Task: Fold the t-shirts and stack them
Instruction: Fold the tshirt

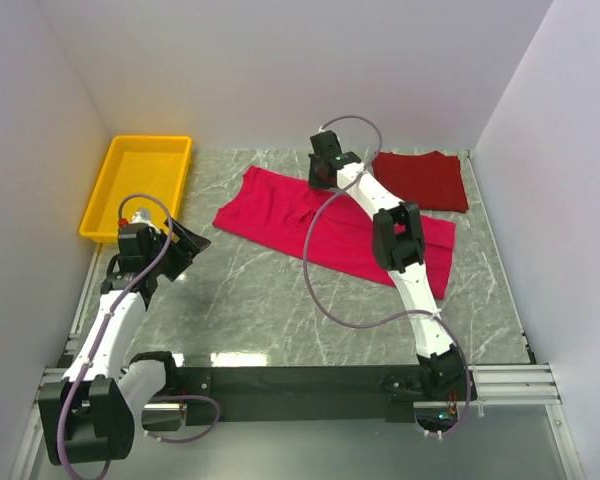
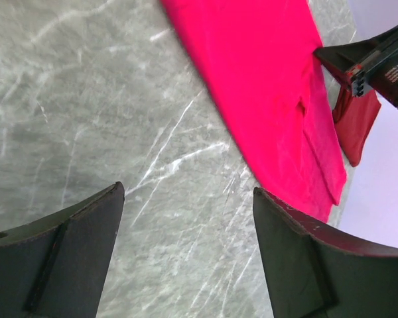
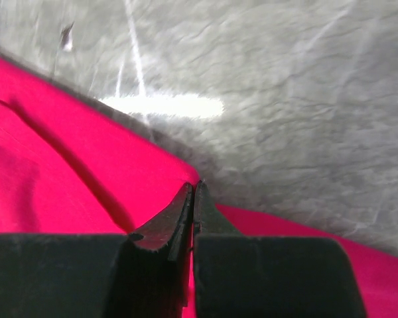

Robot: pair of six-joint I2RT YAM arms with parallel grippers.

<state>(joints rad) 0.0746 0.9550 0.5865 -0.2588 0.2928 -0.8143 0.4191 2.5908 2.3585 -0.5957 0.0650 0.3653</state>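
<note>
A bright crimson-pink t-shirt (image 1: 275, 215) lies spread across the middle of the marble table, partly under my right arm. Its far edge is pinched in my right gripper (image 1: 319, 182), and the wrist view shows the jaws pressed together with pink cloth (image 3: 66, 179) between them at the tips (image 3: 194, 189). A darker maroon t-shirt (image 1: 422, 180) lies folded at the back right, just beyond the pink one. My left gripper (image 1: 190, 245) hovers open over bare table to the left of the pink shirt (image 2: 265, 86), with nothing between its fingers (image 2: 189, 199).
A yellow plastic tray (image 1: 105, 195) stands at the back left, close behind my left gripper. White walls close the table on three sides. A purple cable loops from the right arm over the pink shirt.
</note>
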